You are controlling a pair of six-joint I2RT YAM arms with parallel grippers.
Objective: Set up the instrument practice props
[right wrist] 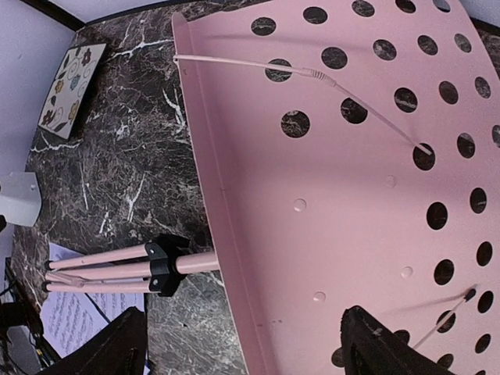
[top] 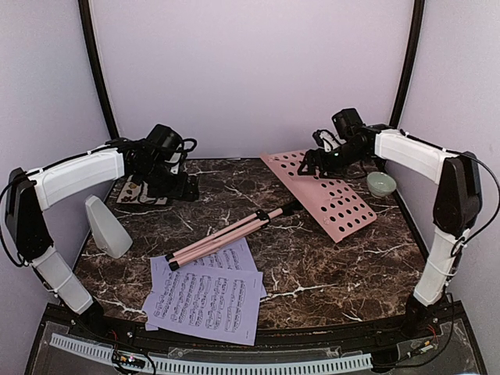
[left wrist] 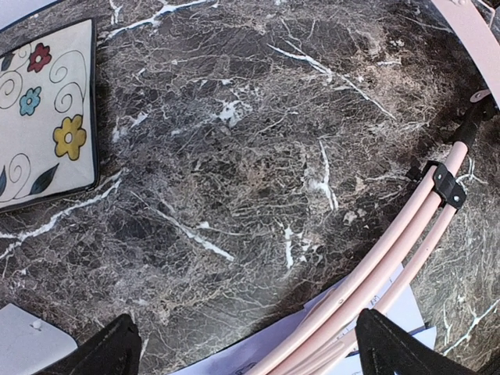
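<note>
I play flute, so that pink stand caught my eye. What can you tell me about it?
The stand lies down on the marble table, not set up. Its pink plate, metal by the look, has round holes, a lip along one edge and thin wire page holders. Three thin pink legs are folded together under a black collar, their ends resting on the pages. The open right gripper hovers over the plate.

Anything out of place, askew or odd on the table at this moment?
Yes. The pink music stand lies flat on the table, its tripod legs folded together with their ends across the sheet-music pages, which sit fanned and misaligned. The metronome stands upright.
</note>
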